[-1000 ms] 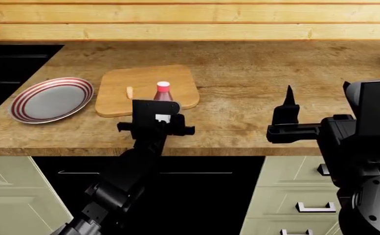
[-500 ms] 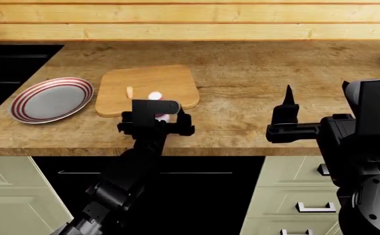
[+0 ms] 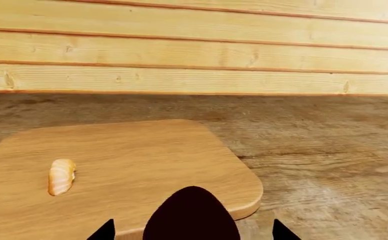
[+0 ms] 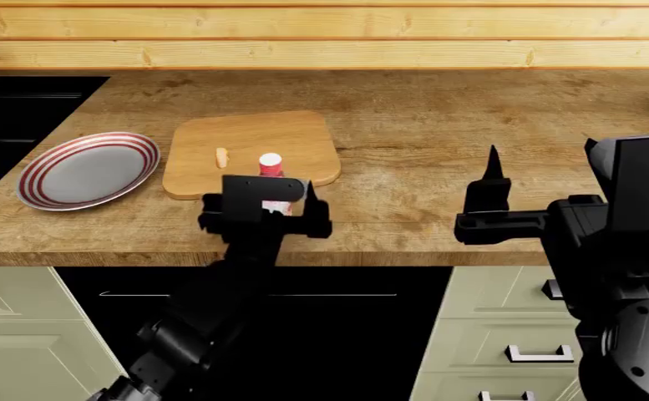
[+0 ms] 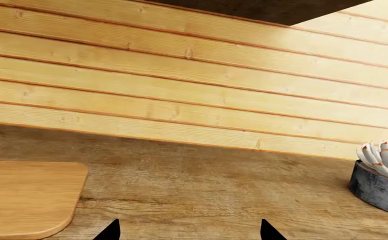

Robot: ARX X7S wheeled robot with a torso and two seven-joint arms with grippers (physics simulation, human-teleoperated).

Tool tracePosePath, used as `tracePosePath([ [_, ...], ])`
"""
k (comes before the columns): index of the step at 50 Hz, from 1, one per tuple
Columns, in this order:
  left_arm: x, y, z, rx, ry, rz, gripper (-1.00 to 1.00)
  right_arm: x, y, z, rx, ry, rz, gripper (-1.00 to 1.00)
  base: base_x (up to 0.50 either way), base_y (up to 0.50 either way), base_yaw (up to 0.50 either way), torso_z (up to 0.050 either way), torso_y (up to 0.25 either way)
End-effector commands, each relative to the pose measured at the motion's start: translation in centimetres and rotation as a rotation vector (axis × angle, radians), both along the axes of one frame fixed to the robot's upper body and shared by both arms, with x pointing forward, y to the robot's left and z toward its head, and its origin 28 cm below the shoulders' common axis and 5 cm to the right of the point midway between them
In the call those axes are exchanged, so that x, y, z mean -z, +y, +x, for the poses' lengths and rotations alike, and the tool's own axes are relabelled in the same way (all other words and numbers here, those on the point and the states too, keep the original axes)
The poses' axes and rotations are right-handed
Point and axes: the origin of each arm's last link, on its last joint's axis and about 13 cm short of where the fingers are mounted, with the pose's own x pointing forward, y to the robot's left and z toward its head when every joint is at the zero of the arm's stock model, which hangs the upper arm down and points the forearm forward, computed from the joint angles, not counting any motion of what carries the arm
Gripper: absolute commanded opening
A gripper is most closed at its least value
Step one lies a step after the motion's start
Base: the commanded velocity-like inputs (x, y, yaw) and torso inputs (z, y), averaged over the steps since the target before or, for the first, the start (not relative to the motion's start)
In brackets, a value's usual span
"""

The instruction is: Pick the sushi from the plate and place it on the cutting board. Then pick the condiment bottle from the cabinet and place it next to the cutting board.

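From my seat, the sink (image 4: 12,117) sits dark at the far left of the worktop (image 4: 436,125). Next to it I see the plate (image 4: 88,170) with its red-striped rim, nothing on its grey centre. Just beside the plate lies the cutting board (image 4: 251,142), and the sushi (image 4: 221,156) rests on the board's left part, its orange top showing clearly in my left wrist view (image 3: 61,176). The condiment bottle (image 4: 271,164) stands upright at the board's near edge, red cap up; whether its base is on the board or just off it I cannot tell. My left pincer (image 4: 264,209) is right at the bottle, its fingers spread either side of the bottle's body, and I cannot tell whether they touch it. Well apart to the right, my right pincer (image 4: 489,180) hangs over bare worktop with its fingers parted, holding nothing. A small potted succulent (image 5: 383,175) stands at the far right.
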Motion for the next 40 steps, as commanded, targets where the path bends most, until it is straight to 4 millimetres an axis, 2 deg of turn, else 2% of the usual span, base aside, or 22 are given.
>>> tracePosePath([
  [1, -0.6, 0.6, -2.2, 0.048, -0.011, 0.013, 1.0, 0.1, 0.1, 0.0, -0.001, 0.001, -0.001, 1.0, 0.0, 0.0, 0.0, 0.0, 0.0],
  [27, -2.9, 2.7, -9.7, 0.089, -0.005, 0.058, 1.0, 0.2, 0.3, -0.2, -0.012, -0.009, 0.02, 1.0, 0.0, 0.0, 0.0, 0.0, 0.0],
  [33, -5.3, 3.1, -12.1, 0.12, -0.011, 0.065, 1.0, 0.2, 0.4, -0.3, -0.013, -0.017, 0.024, 1.0, 0.0, 0.0, 0.0, 0.0, 0.0],
  [40, -8.4, 3.9, -13.7, 0.129, -0.06, 0.072, 1.0, 0.2, 0.5, -0.6, -0.026, -0.045, 0.039, 1.0, 0.0, 0.0, 0.0, 0.0, 0.0],
])
